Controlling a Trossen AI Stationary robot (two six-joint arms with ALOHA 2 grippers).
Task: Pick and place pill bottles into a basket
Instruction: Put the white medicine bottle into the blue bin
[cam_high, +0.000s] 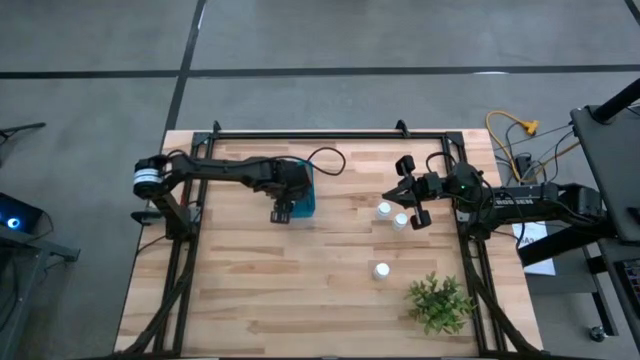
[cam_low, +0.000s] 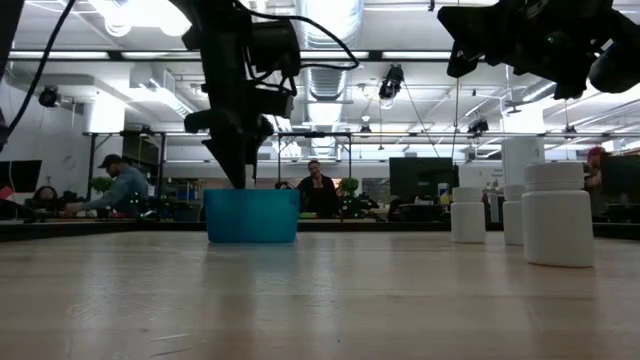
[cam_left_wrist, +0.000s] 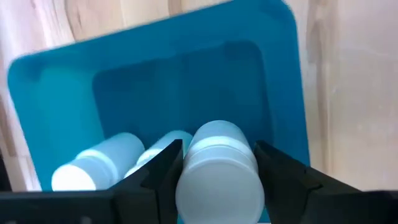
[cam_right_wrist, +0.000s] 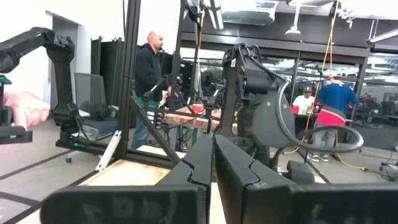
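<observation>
High view
- Basket (cam_high: 304, 196): small blue bin, set on the table (cam_high: 300, 290) left of centre, partly covered by the left gripper (cam_high: 283, 212).
- Loose bottles: three white capped cylinders are seen upright on bare wood; two (cam_high: 384, 210) (cam_high: 400, 221) just beside the right gripper (cam_high: 407, 202), one (cam_high: 381, 270) apart, near the plant (cam_high: 440, 303).

Low view
- Basket (cam_low: 251, 216): blue, low-walled; the left arm is seen descending into it.
- Bottles (cam_low: 557, 214): three stand at the right.

Left wrist view
- Left gripper (cam_left_wrist: 217, 180): a white bottle (cam_left_wrist: 217, 174) is grasped between the fingers (cam_left_wrist: 158, 171), over the basket (cam_left_wrist: 186, 81).
- Basket contents: two bottles (cam_left_wrist: 99, 165) (cam_left_wrist: 163, 144) lie on their sides.

Right wrist view
- Right gripper (cam_right_wrist: 213, 158): jaws are clenched together, nothing held, raised above the table.
</observation>
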